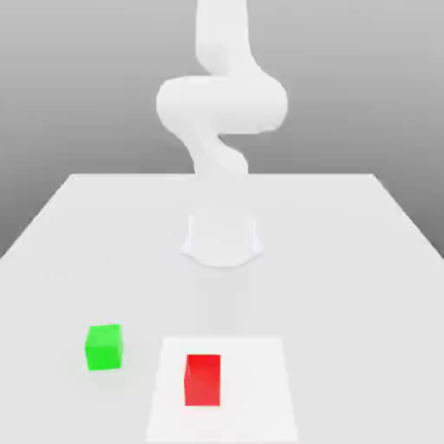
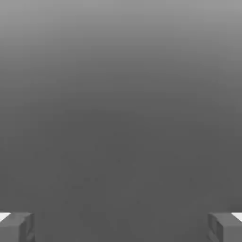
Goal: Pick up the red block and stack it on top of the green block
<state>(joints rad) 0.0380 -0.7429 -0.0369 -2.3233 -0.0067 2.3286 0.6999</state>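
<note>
The red block rests on the white table near its front edge, a little to the exterior view's right of the green block. The two cubes stand apart with a gap of bare table between them. In the hand view my gripper is open: its grey fingertips stand far apart with nothing between them, against a plain grey background. My white arm rises from the table's middle and bends out of the exterior view's top.
The arm's round base stands mid-table behind both blocks. A brighter white square patch lies under the red block. The white table stretches wide on both sides.
</note>
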